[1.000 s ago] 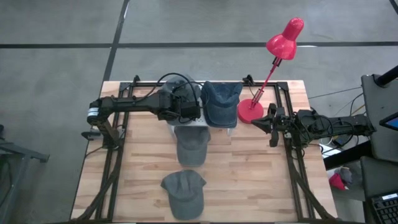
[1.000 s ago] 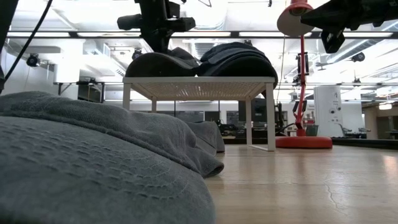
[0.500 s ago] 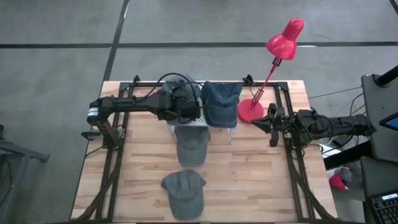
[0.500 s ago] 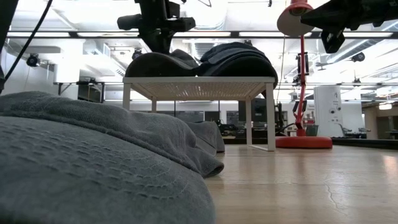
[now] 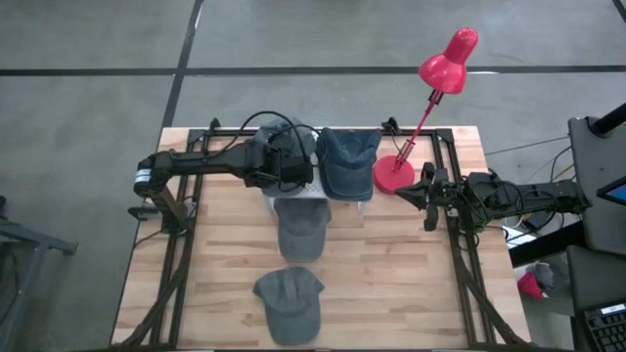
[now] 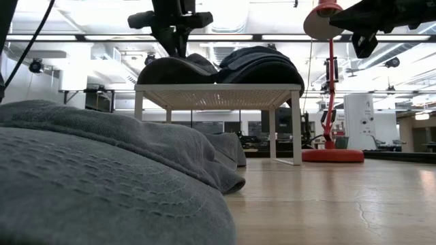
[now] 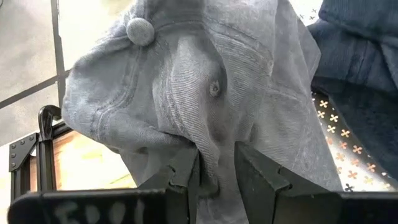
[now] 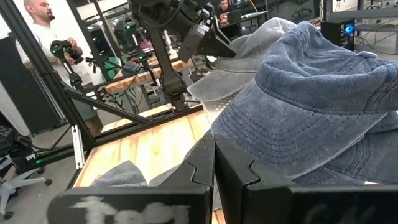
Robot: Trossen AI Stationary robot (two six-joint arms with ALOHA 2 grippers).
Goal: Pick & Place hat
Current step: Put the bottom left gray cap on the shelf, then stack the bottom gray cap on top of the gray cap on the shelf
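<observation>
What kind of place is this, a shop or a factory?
Most likely a robotics lab or workshop. Two arms work at a wooden table on a bare concrete floor; the left pincer has let go of a grey hat. Beyond it stand metal frames and a person with a camera.

A grey concrete floor (image 5: 88,98) crossed by dark seams surrounds the pale butcher-block surface (image 5: 401,284). A red desk lamp (image 5: 430,88) stands at the surface's far right. Beyond it, the low view shows a bright white ceiling (image 6: 272,20) with beams and light strips. Behind black frames (image 8: 81,99), a person (image 8: 46,25) stands among distant workbenches.
</observation>
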